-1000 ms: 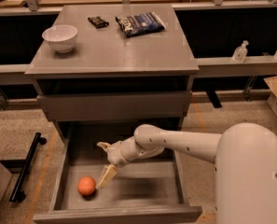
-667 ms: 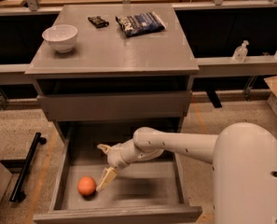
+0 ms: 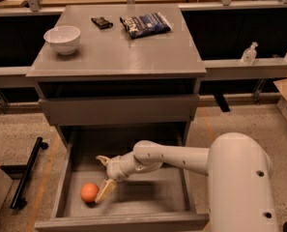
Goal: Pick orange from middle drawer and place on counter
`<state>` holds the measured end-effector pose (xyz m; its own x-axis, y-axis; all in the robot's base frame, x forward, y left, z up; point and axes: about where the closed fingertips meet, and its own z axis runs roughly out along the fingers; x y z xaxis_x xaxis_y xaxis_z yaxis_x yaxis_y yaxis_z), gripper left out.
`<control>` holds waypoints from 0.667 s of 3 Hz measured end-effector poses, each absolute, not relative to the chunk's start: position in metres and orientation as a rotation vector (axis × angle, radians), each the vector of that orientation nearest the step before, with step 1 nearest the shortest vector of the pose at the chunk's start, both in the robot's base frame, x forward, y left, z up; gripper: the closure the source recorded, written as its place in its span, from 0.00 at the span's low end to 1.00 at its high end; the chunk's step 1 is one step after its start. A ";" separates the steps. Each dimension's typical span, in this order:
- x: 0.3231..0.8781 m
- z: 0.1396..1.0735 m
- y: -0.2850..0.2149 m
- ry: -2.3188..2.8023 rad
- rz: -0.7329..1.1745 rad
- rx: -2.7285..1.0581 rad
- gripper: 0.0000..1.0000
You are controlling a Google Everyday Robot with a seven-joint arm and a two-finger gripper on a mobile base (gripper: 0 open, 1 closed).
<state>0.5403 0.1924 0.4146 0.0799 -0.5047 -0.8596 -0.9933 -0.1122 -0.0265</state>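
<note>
Orange (image 3: 89, 192) sits at seven o'clock on the floor of the open middle drawer (image 3: 152, 202), ungripped. Your gripper (image 3: 104, 176) hangs at its two o'clock, fingers (image 3: 106, 191) spread wide and holding nothing, the lower one about touching the fruit. Swing toward nine o'clock so both fingers straddle it before closing, or it may roll. Count one orange; on the worktop (image 3: 109, 57), one white bowl (image 3: 62, 38), one dark wrapper (image 3: 102, 22), one blue snack bag (image 3: 145, 24).
</note>
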 end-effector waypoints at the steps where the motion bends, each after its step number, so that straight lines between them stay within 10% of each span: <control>1: 0.536 0.393 0.209 1.480 0.991 -1.683 0.00; 2: 0.527 0.375 0.227 1.457 1.059 -1.668 0.02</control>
<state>0.5268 0.2274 0.3749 0.0456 -0.4415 -0.8961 -0.9886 -0.1491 0.0231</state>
